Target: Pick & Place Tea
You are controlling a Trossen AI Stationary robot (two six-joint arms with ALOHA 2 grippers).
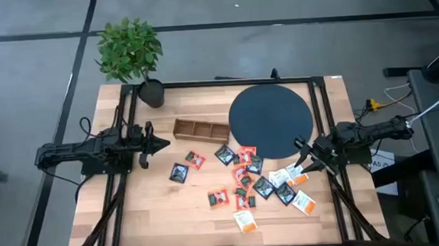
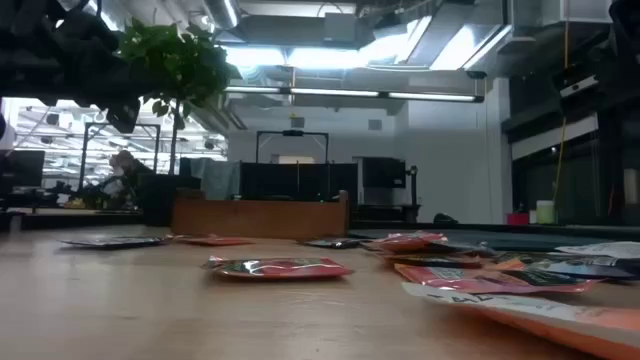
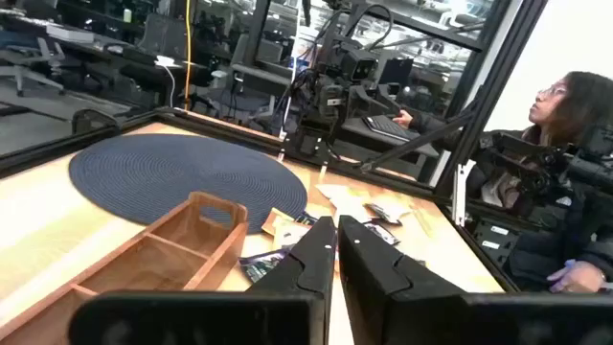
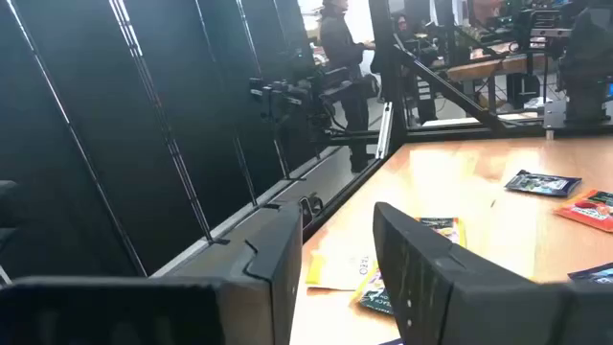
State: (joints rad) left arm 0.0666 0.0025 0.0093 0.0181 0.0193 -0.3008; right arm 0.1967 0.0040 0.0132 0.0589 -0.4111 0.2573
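The small flat square tea sachets [image 1: 248, 184], some dark with green, some red-orange, some white with orange, lie scattered loose on the light wooden table [image 1: 148, 211], most in a cluster in front of the big black round woven disc [image 1: 270, 121], toward the table's right side. A few lie apart to the left of the cluster, near the long wooden compartment tray [image 1: 201, 129], which sits just left of the disc, touching or nearly touching its edge. No sachet is in the tray's visible compartments.

The left pincer [image 1: 160, 145] hangs over the table's left part, pointing toward the tray, its two dark fingers [image 3: 311, 264] pressed together with nothing between them. The right pincer [image 1: 304, 154] is at the right edge of the sachet cluster, just in front of the disc, its fingers [image 4: 426, 259] spread apart with a clear gap; sachets lie on the table beyond them, and nothing is pinched.

A small green potted plant [image 1: 129, 51] stands at the table's far left corner. In the left wrist view a person [image 3: 565, 125] sits beyond the table's frame.
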